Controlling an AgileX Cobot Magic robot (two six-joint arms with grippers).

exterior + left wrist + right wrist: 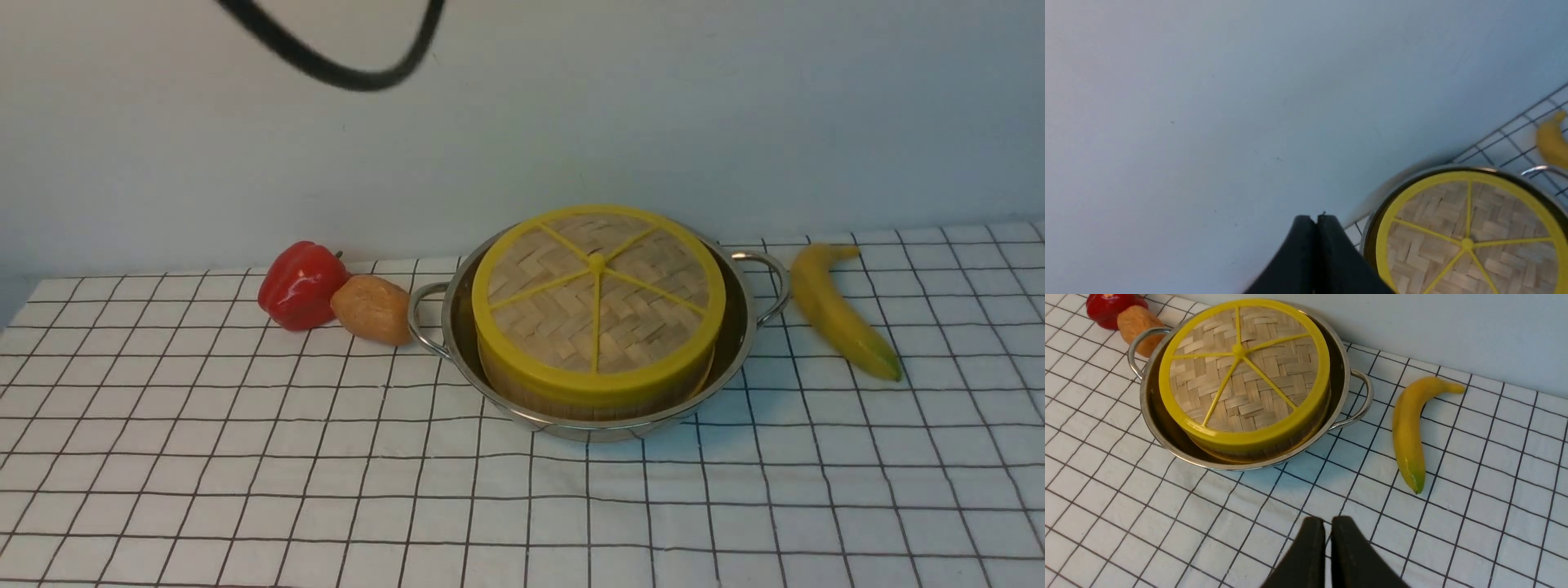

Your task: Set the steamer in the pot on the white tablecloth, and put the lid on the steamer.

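Note:
On the white tablecloth (245, 457) stands the shiny pot (604, 431) with the steamer (571, 406) inside it. The woven lid (598, 290) with its yellow rim and spokes lies flat on the steamer and hides what is inside. Neither gripper shows in the front view. In the left wrist view, my left gripper (1315, 218) is shut and empty, in the air beside the lid (1470, 241), with the wall behind it. In the right wrist view, my right gripper (1327, 522) hangs over bare cloth, nearer than the pot (1167, 445). Only a thin slit shows between its fingers, and they hold nothing.
A red pepper (300, 284) and a brown potato-like toy (372, 309) lie against the pot's left handle (418, 318). A banana (837, 310) lies right of the pot. A black cable (335, 65) loops across the top. The wall stands close behind.

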